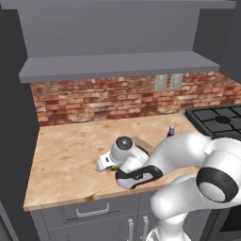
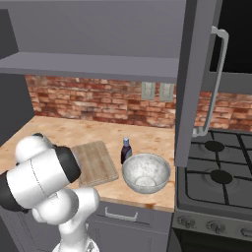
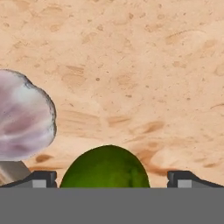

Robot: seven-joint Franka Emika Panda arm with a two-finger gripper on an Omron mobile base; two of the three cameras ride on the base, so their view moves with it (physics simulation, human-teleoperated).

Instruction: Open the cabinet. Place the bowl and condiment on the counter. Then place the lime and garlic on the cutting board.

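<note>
- The fingers (image 3: 112, 177) stand spread wide over the bench (image 1: 70, 160), one dark tip at each side of the hand view, with nothing clamped.
- One lime (image 3: 105, 168) sits between the two tips on the bench; whether either tip touches it cannot be told. In the left base view a sliver of it shows green under the hand (image 1: 113, 168).
- One garlic (image 3: 24, 116) lies just beside the lime on the bench, outside the fingers.
- One cutting board (image 2: 96, 161) lies flat on the bench, bare on top, near the arm.
- One bowl (image 2: 146, 172) stands upright on the bench near its front edge, beside the board.
- One condiment (image 2: 126, 150) bottle stands upright just behind the bowl.
- The cabinet (image 2: 194, 74) door hangs swung out, its bar handle facing the stove (image 2: 221, 182).
</note>
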